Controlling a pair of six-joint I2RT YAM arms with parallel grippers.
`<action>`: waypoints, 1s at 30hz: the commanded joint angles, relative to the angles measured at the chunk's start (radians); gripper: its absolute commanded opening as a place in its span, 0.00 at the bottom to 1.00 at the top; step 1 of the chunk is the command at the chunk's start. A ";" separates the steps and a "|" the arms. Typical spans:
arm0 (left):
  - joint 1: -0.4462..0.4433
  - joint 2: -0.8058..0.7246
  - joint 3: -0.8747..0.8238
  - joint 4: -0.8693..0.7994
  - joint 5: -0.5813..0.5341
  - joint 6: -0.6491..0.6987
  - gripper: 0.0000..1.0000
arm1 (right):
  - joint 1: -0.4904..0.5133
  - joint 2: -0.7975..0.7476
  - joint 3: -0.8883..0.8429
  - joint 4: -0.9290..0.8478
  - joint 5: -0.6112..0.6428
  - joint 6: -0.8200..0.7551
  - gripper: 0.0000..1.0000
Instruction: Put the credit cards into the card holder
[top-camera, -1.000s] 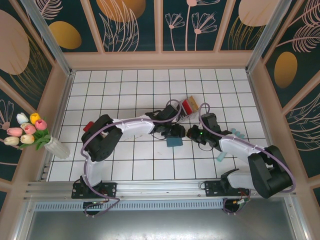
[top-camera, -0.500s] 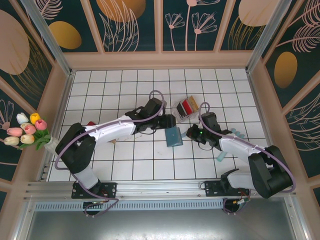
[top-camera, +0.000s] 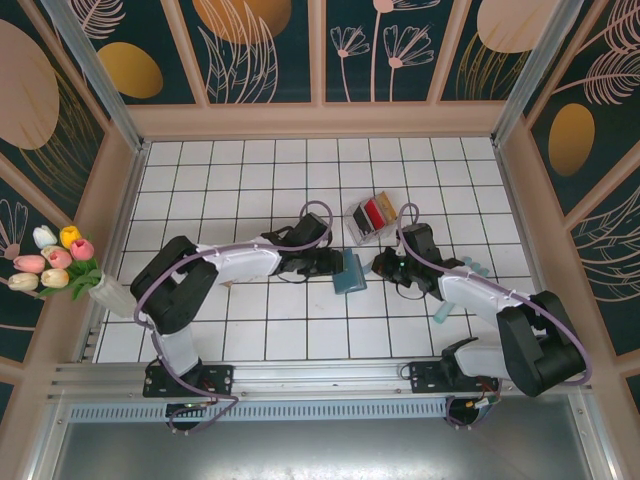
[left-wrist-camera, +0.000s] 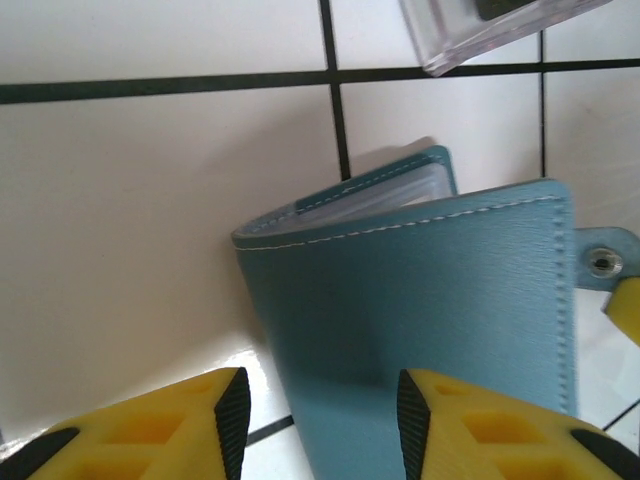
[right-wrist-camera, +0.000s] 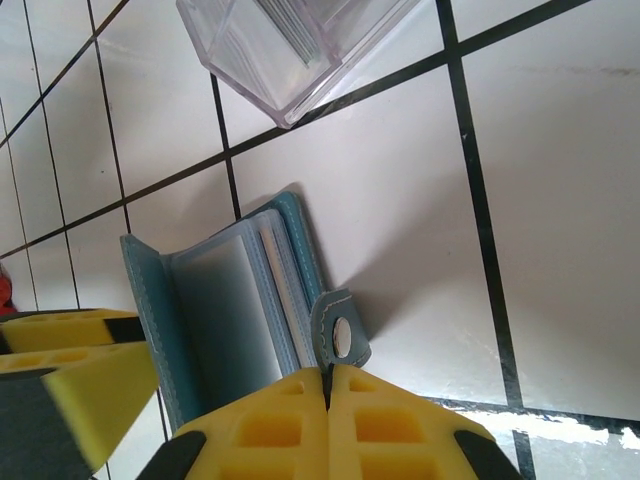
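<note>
Your left pincer (left-wrist-camera: 320, 420) sits at 9 o'clock of the card holder (top-camera: 349, 272), fingers apart. Your right pincer (right-wrist-camera: 328, 380), at 3 o'clock, is pinched on its snap tab (right-wrist-camera: 340, 335).

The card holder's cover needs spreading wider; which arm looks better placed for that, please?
Probably left: the left fingers stand open at the cover of the card holder, while the right fingers are shut at its snap tab.

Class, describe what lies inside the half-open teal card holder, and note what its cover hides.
Inside the card holder, pale clear sleeves fan out, and the front sleeve looks empty. Whatever sits deeper, behind the cover, is hidden.
</note>
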 joint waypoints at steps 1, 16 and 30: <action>-0.008 0.043 0.022 0.002 0.001 -0.007 0.44 | -0.006 -0.005 0.031 -0.013 -0.027 -0.014 0.06; -0.019 0.110 0.039 0.010 -0.010 0.000 0.42 | 0.069 0.092 0.131 -0.038 -0.083 -0.087 0.10; -0.019 0.124 0.040 0.007 -0.032 0.025 0.39 | 0.003 -0.056 0.202 -0.177 -0.072 -0.151 0.44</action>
